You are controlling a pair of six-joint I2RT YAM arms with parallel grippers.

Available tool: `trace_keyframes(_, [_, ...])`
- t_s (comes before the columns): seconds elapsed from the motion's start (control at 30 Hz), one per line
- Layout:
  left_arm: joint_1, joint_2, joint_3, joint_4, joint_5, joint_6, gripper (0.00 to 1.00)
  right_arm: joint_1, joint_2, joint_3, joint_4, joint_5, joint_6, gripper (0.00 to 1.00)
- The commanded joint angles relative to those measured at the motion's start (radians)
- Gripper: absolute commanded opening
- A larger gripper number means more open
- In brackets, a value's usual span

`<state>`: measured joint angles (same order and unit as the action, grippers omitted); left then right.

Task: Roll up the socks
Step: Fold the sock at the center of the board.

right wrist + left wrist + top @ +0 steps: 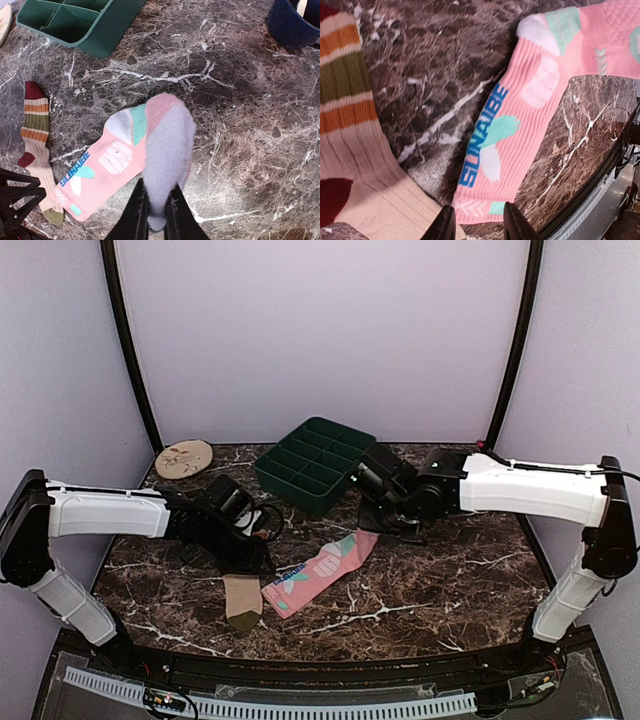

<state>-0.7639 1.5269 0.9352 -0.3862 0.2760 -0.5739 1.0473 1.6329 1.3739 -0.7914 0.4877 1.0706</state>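
The right end effector [159, 189] is pinching the folded-over toe of the pink sock [320, 570] on the bench [450, 580]. The left end effector [478, 210] is hovering part-open at its cuff. The striped sock [243, 600] is lying alongside, both outside the green compartment tray [312, 465].

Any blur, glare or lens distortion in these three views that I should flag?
Top external: even light, soft shadows on the marble table, left pole bowed by the lens. Left wrist: marble slightly soft, pink sock sharp. Right wrist: sock end pinched in the right tool looks washed-out and soft; no glare anywhere.
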Motion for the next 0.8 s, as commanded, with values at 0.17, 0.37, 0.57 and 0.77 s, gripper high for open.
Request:
trace_keyframes(0.17, [-0.042, -0.056, -0.067, 0.081, 0.065, 0.017, 0.34, 0.007, -0.004, 0.019, 0.026, 0.001, -0.046, 0.1])
trace_keyframes(0.37, [-0.071, 0.011, -0.031, 0.034, 0.045, 0.04, 0.26, 0.011, 0.025, 0.053, 0.042, -0.028, -0.074, 0.09])
trace_keyframes(0.57, [-0.08, 0.022, -0.049, -0.008, -0.015, 0.041, 0.23, 0.019, 0.043, 0.072, 0.044, -0.049, -0.096, 0.09])
trace_keyframes(0.77, [-0.08, 0.056, -0.05, -0.002, -0.015, 0.048, 0.23, 0.028, 0.065, 0.096, 0.044, -0.07, -0.123, 0.1])
